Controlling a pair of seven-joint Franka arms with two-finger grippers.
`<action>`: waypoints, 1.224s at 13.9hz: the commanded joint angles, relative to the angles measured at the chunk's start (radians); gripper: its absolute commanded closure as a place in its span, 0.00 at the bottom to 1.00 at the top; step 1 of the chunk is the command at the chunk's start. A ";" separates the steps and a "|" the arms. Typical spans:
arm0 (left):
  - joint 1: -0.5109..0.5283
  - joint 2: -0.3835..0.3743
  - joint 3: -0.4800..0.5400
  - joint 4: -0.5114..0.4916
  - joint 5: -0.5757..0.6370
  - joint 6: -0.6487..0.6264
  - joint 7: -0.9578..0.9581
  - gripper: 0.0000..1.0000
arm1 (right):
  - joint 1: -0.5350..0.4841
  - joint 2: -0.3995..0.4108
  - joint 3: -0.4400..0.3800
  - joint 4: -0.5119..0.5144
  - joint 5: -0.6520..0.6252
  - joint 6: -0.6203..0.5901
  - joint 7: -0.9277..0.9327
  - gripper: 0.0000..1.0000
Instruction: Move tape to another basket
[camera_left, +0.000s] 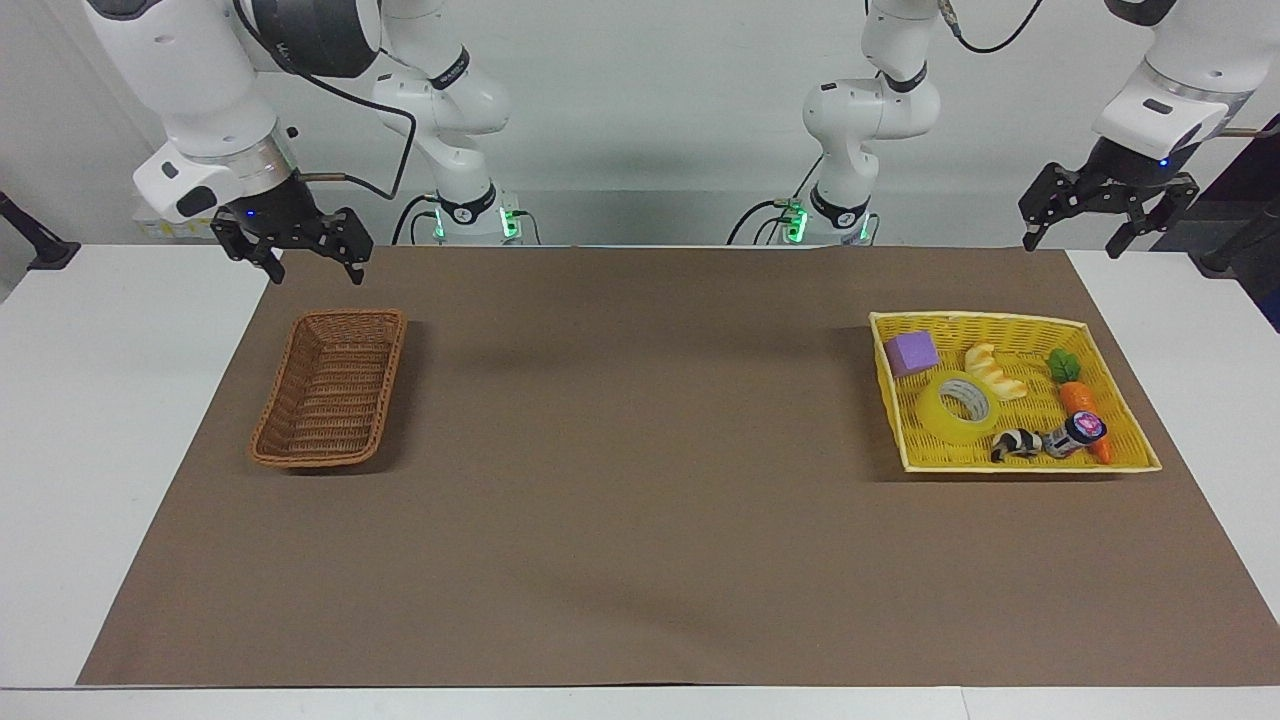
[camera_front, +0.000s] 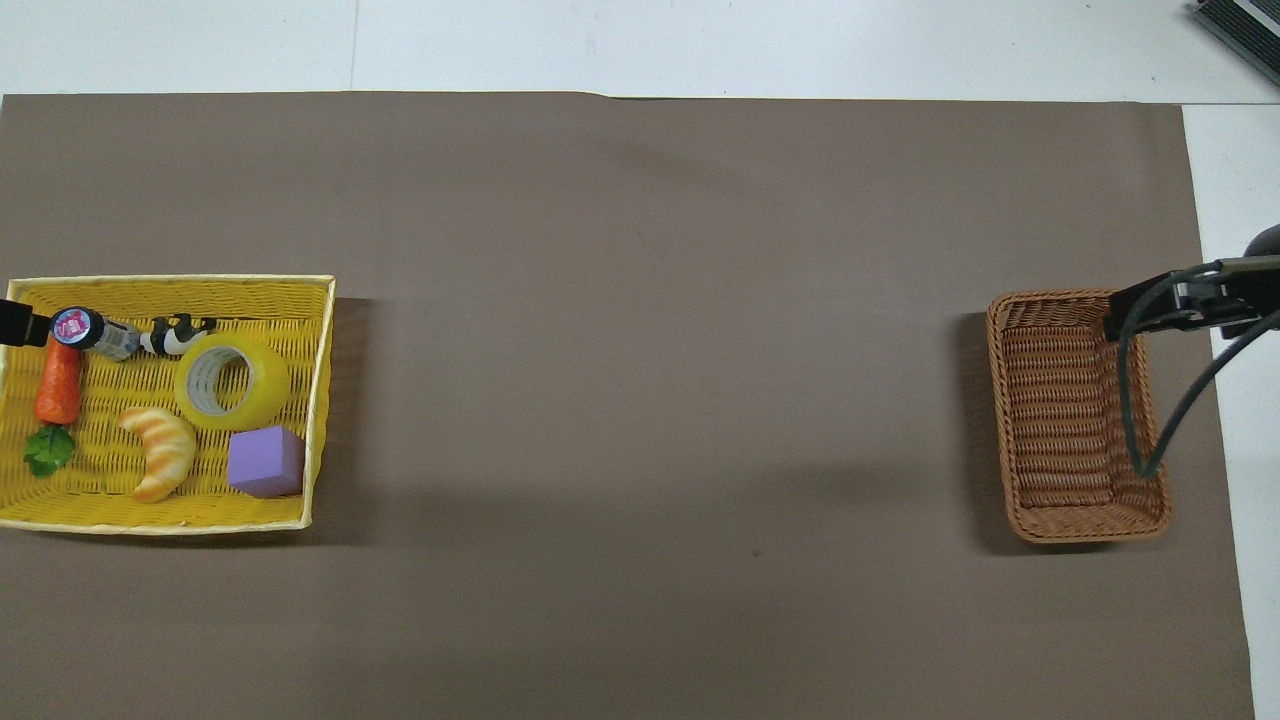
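The tape (camera_left: 958, 405) is a translucent yellow roll with a grey-white core. It lies in the yellow tray basket (camera_left: 1010, 321) at the left arm's end of the table, and also shows in the overhead view (camera_front: 230, 382). The brown wicker basket (camera_left: 330, 388) stands empty at the right arm's end, seen from overhead too (camera_front: 1075, 415). My left gripper (camera_left: 1075, 243) hangs open and empty in the air by the yellow tray's end. My right gripper (camera_left: 312, 272) hangs open and empty above the mat's edge by the brown basket. Both arms wait.
In the yellow tray lie a purple cube (camera_left: 911, 353), a pale croissant toy (camera_left: 993, 372), a toy carrot (camera_left: 1078, 395), a small bottle with a purple cap (camera_left: 1080, 432) and a black-and-white toy (camera_left: 1015, 443). A brown mat (camera_left: 640, 500) covers the table between the baskets.
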 joint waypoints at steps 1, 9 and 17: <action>-0.019 -0.032 0.013 -0.041 0.015 0.014 -0.004 0.00 | -0.012 -0.012 0.008 -0.010 0.004 0.002 -0.025 0.00; -0.022 -0.032 0.001 -0.035 0.012 0.005 -0.010 0.00 | -0.012 -0.012 0.008 -0.010 0.004 0.002 -0.025 0.00; -0.016 -0.053 -0.004 -0.082 0.006 0.046 0.005 0.00 | -0.012 -0.012 0.008 -0.010 0.004 0.002 -0.025 0.00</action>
